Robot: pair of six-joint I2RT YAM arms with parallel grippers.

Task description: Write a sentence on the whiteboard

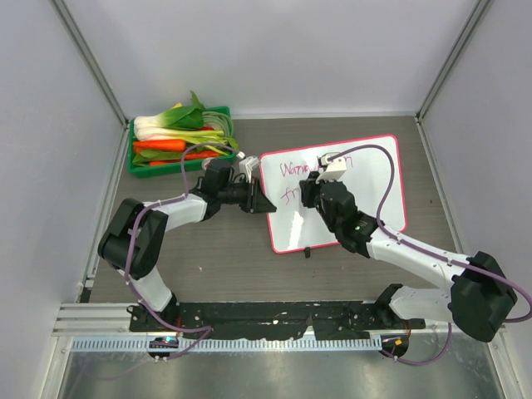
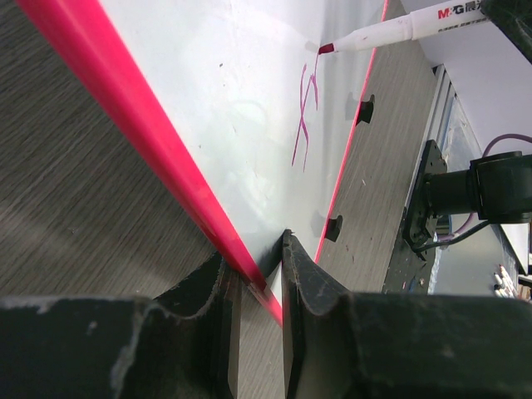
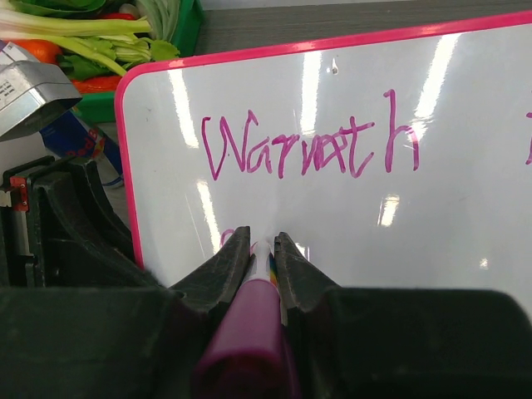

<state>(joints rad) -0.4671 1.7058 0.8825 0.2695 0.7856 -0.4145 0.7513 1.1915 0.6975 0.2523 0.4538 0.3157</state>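
Right gripper (image 3: 263,238) pinches a magenta marker (image 3: 249,332) — pink writing (image 3: 307,150) on whiteboard (image 3: 465,125).

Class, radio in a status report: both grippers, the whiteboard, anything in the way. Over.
Left gripper shut on the whiteboard frame. Right gripper shut on the marker, tip on board. Sentence: first line written, second begun. Crate beside board, not blocking.

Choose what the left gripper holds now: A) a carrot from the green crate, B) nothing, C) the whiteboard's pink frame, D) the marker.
C: the left gripper is shut on the pink frame of the whiteboard; the marker sits in the right gripper.
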